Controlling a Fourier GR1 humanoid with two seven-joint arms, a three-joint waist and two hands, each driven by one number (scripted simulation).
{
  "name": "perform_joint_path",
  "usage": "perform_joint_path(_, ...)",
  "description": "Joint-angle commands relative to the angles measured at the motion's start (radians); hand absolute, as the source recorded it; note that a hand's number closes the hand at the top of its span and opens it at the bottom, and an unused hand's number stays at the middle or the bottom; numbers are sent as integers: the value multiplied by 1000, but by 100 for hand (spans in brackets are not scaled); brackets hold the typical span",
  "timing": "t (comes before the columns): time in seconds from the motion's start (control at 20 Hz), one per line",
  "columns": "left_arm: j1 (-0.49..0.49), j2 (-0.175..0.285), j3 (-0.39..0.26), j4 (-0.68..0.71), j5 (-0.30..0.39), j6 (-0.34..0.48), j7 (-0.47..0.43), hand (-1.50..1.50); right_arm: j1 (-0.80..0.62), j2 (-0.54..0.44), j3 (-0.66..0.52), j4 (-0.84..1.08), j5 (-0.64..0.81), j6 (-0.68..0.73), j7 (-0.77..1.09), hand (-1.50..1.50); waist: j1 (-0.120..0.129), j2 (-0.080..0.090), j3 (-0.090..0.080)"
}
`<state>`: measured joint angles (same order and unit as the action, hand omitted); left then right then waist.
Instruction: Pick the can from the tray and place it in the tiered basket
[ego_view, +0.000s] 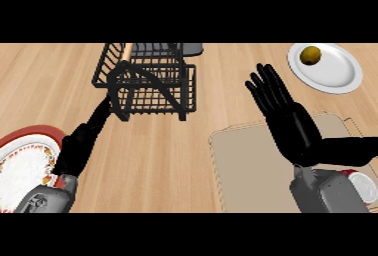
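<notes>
The can (365, 185), showing a pale top with a red rim, sits at the right end of the beige tray (251, 165), partly hidden behind my right forearm. My right hand (289, 124) hovers open over the tray's upper part, its fingers straight and pointing up and left, its thumb stretched out to the right just above the can. The black wire tiered basket (151, 80) stands at the top centre. My left hand (77, 145) is open at the lower left, and its fingertips reach close to the basket's lower left corner.
A white plate (336, 75) with a yellowish round fruit (311, 55) lies at the top right. A red-rimmed white plate (18, 167) lies at the left edge beside my left forearm. Bare wooden counter (159, 160) lies between the basket and the tray.
</notes>
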<state>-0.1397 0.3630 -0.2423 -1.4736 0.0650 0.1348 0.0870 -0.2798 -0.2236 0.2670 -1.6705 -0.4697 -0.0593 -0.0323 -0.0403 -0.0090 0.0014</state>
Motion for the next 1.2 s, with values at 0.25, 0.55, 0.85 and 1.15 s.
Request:
perform_joint_path(0.25, 5, -74, 66, 43, 96, -56, -142, 0, 44, -202, -76, -30, 178, -141, 227, -150, 17, 8, -5)
perform_joint_path(0.55, 42, -145, 8, 9, 81, -73, -108, 0, 216, -103, -11, -151, 326, -254, 115, -150, 32, 6, -1)
perform_joint_path(0.85, 46, -146, 26, 104, 61, -80, -195, 0, 163, -381, -68, -387, 447, -194, 378, -150, 16, 4, -5)
perform_joint_path(1.15, 60, -116, 55, 55, 99, -101, -164, 0, 190, -764, -107, -450, 526, 71, 610, -150, -7, -3, -11)
